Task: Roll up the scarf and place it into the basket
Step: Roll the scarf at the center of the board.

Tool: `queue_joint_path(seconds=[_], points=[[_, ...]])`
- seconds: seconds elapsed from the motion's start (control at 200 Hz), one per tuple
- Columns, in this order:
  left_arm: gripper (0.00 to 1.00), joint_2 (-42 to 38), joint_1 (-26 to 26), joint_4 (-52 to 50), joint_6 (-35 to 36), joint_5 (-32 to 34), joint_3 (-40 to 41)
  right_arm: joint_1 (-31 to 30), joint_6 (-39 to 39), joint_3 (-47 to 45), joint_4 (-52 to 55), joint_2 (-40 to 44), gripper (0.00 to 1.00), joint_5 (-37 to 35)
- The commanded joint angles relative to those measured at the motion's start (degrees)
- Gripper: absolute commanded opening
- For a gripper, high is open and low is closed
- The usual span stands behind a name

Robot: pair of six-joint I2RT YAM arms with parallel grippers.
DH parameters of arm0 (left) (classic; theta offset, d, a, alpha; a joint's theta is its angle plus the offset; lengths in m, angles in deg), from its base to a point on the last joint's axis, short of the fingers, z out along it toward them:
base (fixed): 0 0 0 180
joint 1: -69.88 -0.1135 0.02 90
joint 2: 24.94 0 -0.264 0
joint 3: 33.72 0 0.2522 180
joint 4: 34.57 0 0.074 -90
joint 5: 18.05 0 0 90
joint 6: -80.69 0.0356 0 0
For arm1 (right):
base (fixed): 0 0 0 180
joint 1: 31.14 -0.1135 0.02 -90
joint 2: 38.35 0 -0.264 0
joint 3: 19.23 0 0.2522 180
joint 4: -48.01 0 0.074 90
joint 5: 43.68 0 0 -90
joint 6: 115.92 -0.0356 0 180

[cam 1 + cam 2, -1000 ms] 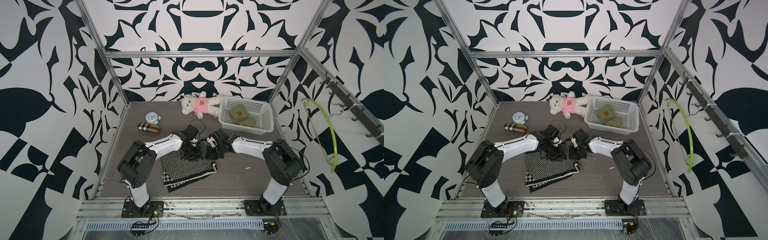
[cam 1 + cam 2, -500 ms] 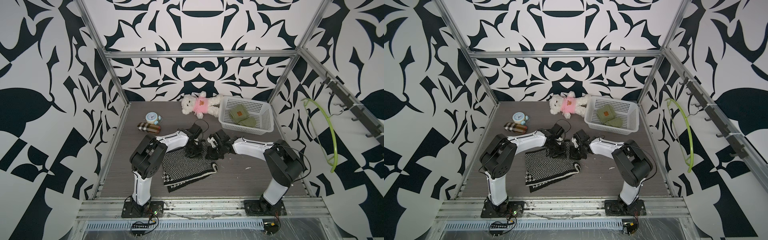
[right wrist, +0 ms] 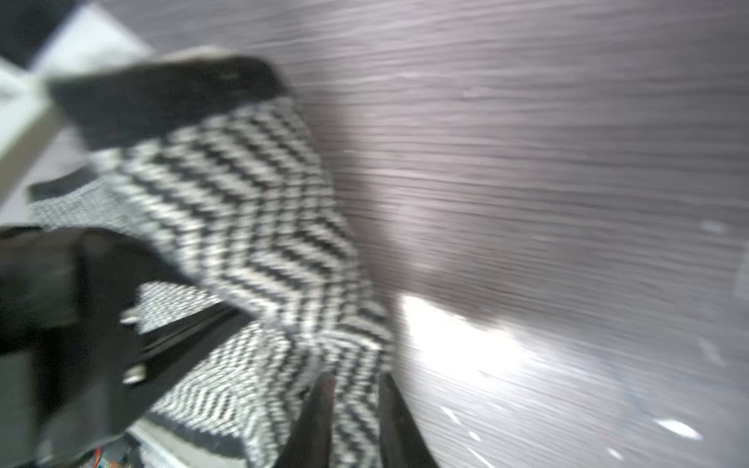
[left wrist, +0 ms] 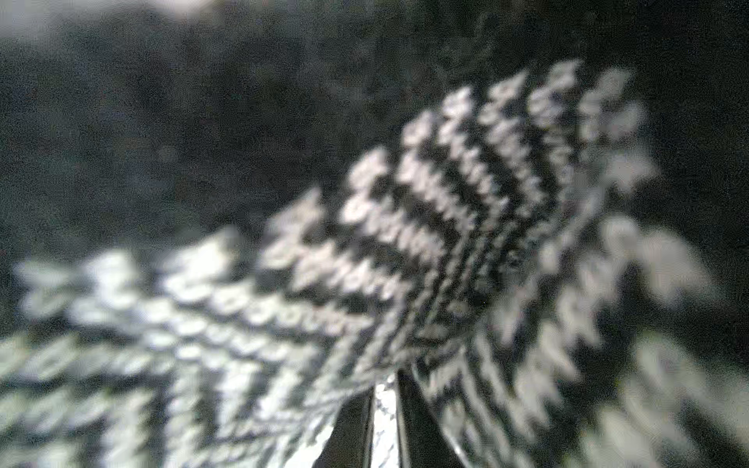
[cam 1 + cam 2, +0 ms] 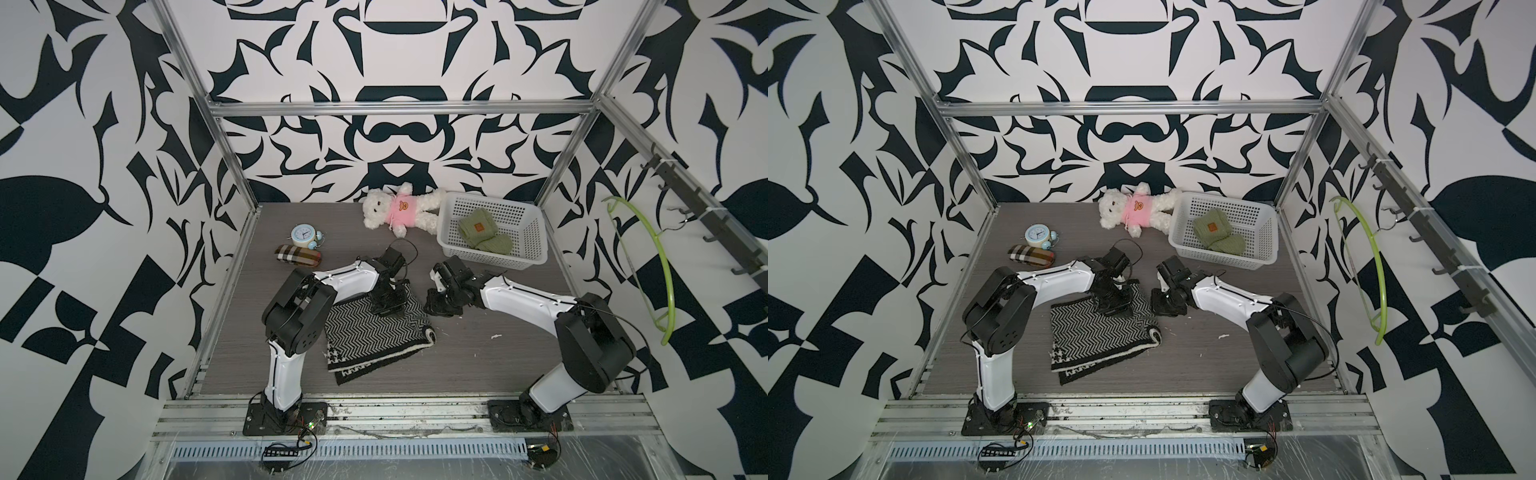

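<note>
teddy bear (image 5: 399,210) | alarm clock (image 5: 302,237) | plaid pouch (image 5: 297,257) | olive beanie (image 5: 478,226) | green hanger (image 5: 666,291)

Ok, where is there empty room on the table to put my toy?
Bare: the front right, between the scarf and the right arm; the back left corner behind the clock. Crowded: the middle, where the left gripper and right gripper meet the scarf, and around the teddy bear and basket.

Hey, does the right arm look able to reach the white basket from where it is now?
Probably yes: the basket sits close beyond the right hand, bare table between, though the scarf runs between its jaws.
</note>
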Motion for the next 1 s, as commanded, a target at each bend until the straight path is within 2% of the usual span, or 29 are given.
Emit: queue_joint_path(seconds=[0.0,0.055,0.48,0.725,0.995], points=[[0.15,2.95,0.06,-4.18,-0.76,5.32,3.97,-0.43,0.93,1.18,3.10,-0.92,0.06,-2.42],[0.15,2.87,0.05,-3.97,-0.91,5.17,4.11,-1.40,0.81,1.31,2.35,-1.32,0.00,-1.59],[0.15,3.32,0.10,-3.19,-1.51,4.74,4.39,-13.63,-3.56,2.98,3.79,1.74,0.00,-2.76],[0.16,1.39,-0.20,-3.61,-1.60,3.32,4.10,-14.16,-4.17,-0.13,0.32,-2.13,0.00,-2.59],[0.26,-7.75,0.43,-7.63,-1.60,3.45,4.75,-13.48,-4.97,-2.33,-5.54,-4.40,0.00,-2.59]])
